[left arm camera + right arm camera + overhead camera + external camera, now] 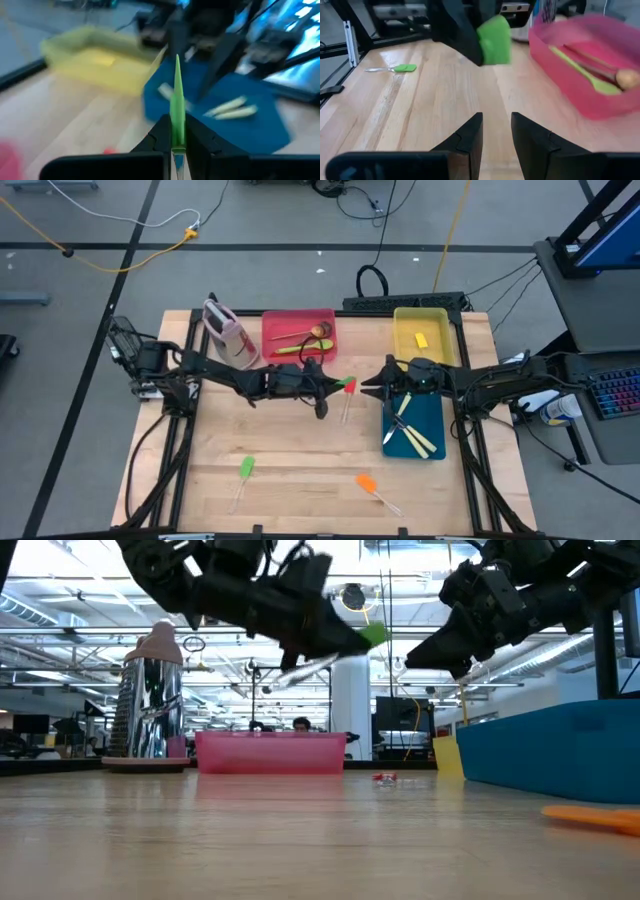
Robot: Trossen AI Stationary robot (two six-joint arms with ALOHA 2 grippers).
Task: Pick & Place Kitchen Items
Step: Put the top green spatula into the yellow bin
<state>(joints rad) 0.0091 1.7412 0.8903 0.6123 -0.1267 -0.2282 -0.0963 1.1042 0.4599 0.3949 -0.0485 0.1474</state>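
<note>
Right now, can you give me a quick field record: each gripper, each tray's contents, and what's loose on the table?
left gripper: shut on green-headed spatula, raised mid-table
right gripper: open, empty, raised by the blue tray
red tray: green spoon, wooden spoon
yellow tray: one small yellow item, kind unclear
blue tray: cream-handled knives
loose on table: red-headed spatula, second green-headed spatula, orange-headed spatula
pink-and-grey container: upright beside the red tray

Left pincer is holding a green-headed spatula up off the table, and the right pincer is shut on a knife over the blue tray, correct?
Not quite. The left pincer does hold the green-headed spatula aloft, but the right pincer is open and empty, as the right wrist view shows. The knives lie in the blue tray.
</note>
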